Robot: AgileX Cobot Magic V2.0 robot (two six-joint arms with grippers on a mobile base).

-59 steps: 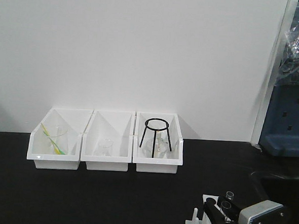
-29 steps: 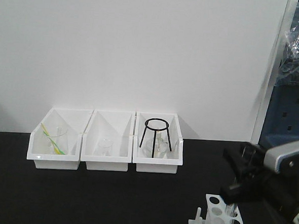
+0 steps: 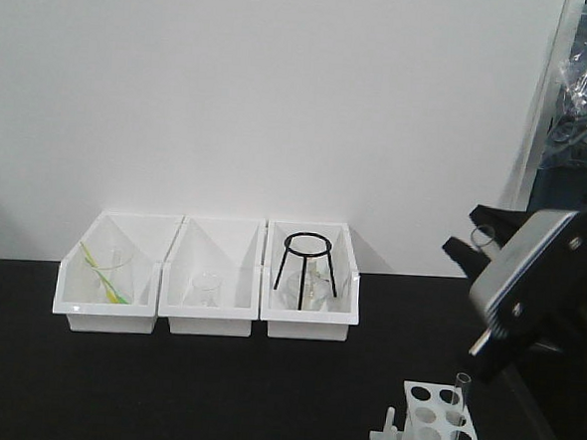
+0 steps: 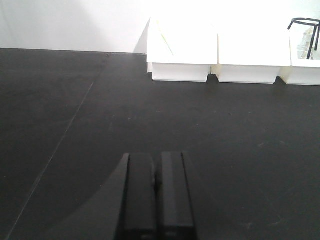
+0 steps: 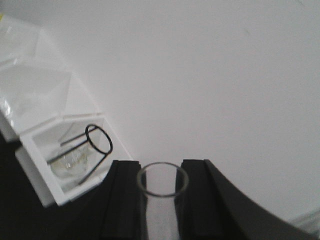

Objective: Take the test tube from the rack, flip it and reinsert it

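Observation:
My right gripper (image 3: 475, 236) is raised at the right, well above the rack (image 3: 415, 430), and tilted up toward the wall. It is shut on a clear glass test tube (image 3: 485, 235). In the right wrist view the tube (image 5: 161, 210) sits clamped between the two black fingers of the gripper (image 5: 162, 172), open rim pointing away from the wrist. The white rack stands at the front edge of the black table, and another clear tube (image 3: 460, 385) stands upright in one of its holes. My left gripper (image 4: 156, 160) is shut with nothing in it, low over bare black tabletop.
Three white open-front bins (image 3: 208, 319) line the back wall: one with a beaker and a yellow-green rod (image 3: 106, 273), one with a small flask (image 3: 205, 289), one with a black wire tripod (image 3: 308, 261) over a flask. Blue equipment (image 3: 566, 247) stands at the far right.
The right arm has lifted from low at the rack to high above it, swinging its gripper upward with the test tube held in it. The rack has come into fuller view.

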